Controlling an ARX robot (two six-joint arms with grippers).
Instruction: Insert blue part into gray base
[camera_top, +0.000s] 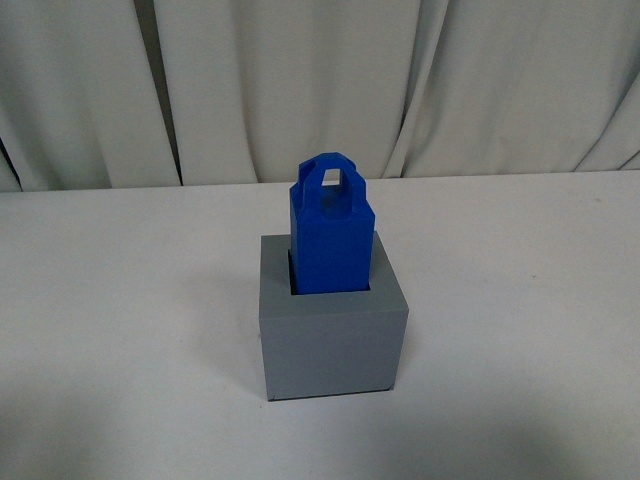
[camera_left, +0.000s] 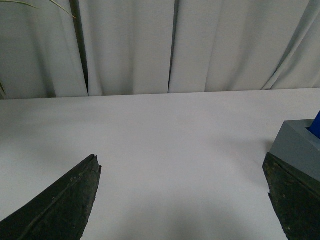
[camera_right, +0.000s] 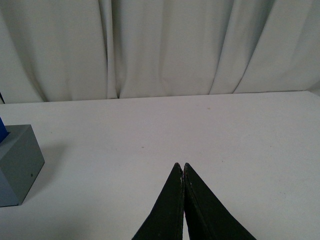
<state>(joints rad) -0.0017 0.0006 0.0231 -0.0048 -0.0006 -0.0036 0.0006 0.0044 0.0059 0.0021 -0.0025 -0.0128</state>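
Observation:
The blue part (camera_top: 333, 230) stands upright in the square recess of the gray base (camera_top: 335, 335) at the middle of the white table, its loop handle on top. Neither arm shows in the front view. In the left wrist view my left gripper (camera_left: 181, 162) is open and empty over bare table, and the gray base (camera_left: 299, 146) with a sliver of the blue part (camera_left: 315, 126) sits just beyond one finger. In the right wrist view my right gripper (camera_right: 181, 165) is shut with nothing in it, and the gray base (camera_right: 16, 162) with a blue sliver (camera_right: 2, 134) lies well off to the side.
The white table (camera_top: 120, 300) reaches back to a pale curtain (camera_top: 300, 80). A thin plant leaf (camera_left: 20, 4) shows in a corner of the left wrist view.

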